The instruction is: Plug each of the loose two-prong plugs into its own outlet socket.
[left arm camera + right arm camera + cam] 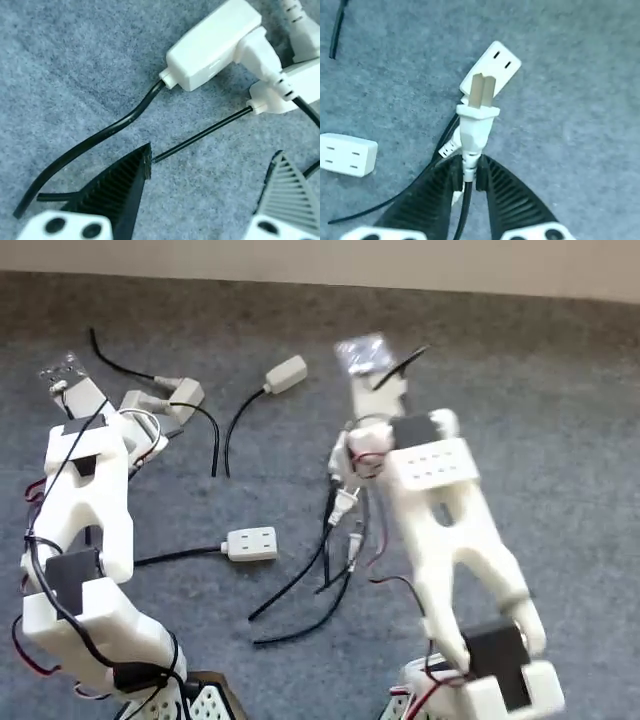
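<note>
Plug (476, 125) clamped in right gripper (467, 172).
It is gripped at the cord end, prongs aimed at a socket (492, 67) just beyond. Left gripper (212, 151) is held wide open, empty, before an occupied socket (210, 45).

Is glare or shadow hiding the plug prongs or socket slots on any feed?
Right wrist view: even light, no glare; the white two-prong plug in the right end effector shows both prongs, the white outlet socket behind it both slots. Left wrist view: soft shadow under the black cord. High view: faint shadows on the grey carpet.
</note>
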You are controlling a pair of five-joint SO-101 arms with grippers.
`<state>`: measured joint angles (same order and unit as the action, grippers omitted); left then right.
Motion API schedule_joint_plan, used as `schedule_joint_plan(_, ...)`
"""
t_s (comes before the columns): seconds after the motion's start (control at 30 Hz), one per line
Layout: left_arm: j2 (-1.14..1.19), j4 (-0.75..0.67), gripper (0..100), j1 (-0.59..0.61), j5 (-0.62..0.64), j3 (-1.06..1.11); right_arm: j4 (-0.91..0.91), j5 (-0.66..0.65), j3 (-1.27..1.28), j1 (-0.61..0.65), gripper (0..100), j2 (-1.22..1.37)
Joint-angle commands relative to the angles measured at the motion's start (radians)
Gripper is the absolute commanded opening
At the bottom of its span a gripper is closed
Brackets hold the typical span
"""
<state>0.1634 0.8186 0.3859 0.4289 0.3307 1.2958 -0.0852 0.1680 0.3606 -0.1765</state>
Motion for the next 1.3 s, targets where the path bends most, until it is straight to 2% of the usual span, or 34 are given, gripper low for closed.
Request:
schedule_joint_plan(0.0,-0.004,-0.011,36,-0.016,0.005,-0.019,0.188,-0.152,-0.176,-0.068,0.8,-0.113)
schedule_joint_plan(0.1,-0.004,-0.011,36,-0.016,0.005,-0.018,0.305,-0.353,-0.205,-0.081,0.8,-0.114)
schedule_joint_plan(0.17,-0.004,-0.011,36,-0.016,0.005,-0.018,0.292,-0.489,-0.114,-0.102,0.8,-0.114)
schedule_joint_plan(0.27,-0.004,-0.008,36,-0.016,0.005,-0.018,0.134,-0.643,0.133,-0.148,0.8,-0.122)
schedule_joint_plan(0.37,-0.004,-0.008,36,-0.016,0.005,-0.015,-0.087,-0.717,0.424,-0.163,0.8,-0.122)
schedule_joint_plan(0.47,-0.004,-0.011,36,-0.016,0.005,-0.005,-0.275,-0.749,0.647,-0.163,0.8,-0.124)
schedule_joint_plan(0.53,-0.004,-0.011,36,-0.016,0.005,-0.005,-0.332,-0.766,0.713,-0.163,0.8,-0.124)
schedule_joint_plan(0.93,-0.004,-0.011,36,-0.028,0.003,-0.001,-0.351,-0.838,0.782,-0.234,1.5,-0.124)
schedule_joint_plan(1.0,-0.004,-0.011,36,-0.028,0.003,-0.001,-0.351,-0.838,0.782,-0.234,4.6,-0.124)
schedule_joint_plan(1.17,-0.004,-0.011,36,-0.028,0.003,-0.001,-0.351,-0.833,0.782,-0.231,21.0,-0.124)
schedule_joint_plan(1.27,-0.004,-0.011,36,-0.033,0.003,-0.001,-0.351,-0.832,0.782,-0.232,25.2,-0.124)
